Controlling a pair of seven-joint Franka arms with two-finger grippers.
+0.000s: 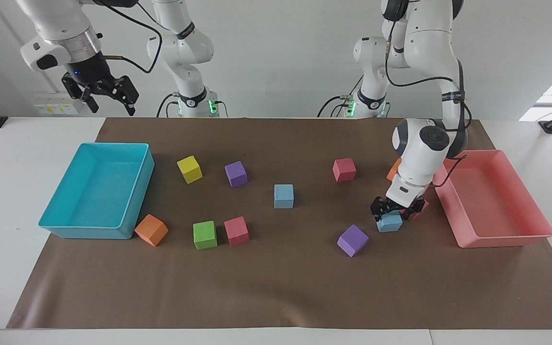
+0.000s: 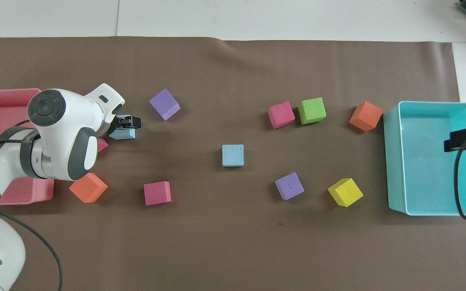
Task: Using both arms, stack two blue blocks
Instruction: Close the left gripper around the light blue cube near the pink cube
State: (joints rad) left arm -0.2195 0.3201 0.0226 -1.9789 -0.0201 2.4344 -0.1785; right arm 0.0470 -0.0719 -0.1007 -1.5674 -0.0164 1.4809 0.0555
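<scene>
- Two hands show here. The left hand (image 1: pixel 395 209) is down at one blue block (image 1: pixel 389 223), its fingers spread wide to either side of the block's top; no lift shows, and the block sits on the brown mat (image 1: pixel 285 282).
- In the facing view both black fingers straddle that block; the overhead view shows one fingertip (image 2: pixel 132 121) only, the left arm's white wrist covering the rest.
- Just at the block's 3 o'clock in the facing view, a pink cube (image 1: pixel 419 210) peeps from under the left hand; the overhead view shows a sliver of it.
- At the block's 8 o'clock in the facing view lies a tilted purple cube (image 1: pixel 352 240); toward 3 o'clock stands the pink tray (image 1: pixel 496 239).
- The second blue block (image 1: pixel 283 196) rests alone mid-mat, well apart from the first, toward the right arm's end of the table.
- The right hand (image 1: pixel 108 99) hangs high with fingers spread and nothing between them, waiting; the facing view shows it whole against the wall, while in the overhead view a black part of it (image 2: pixel 465 138) lies over the turquoise tray (image 1: pixel 134 191).
</scene>
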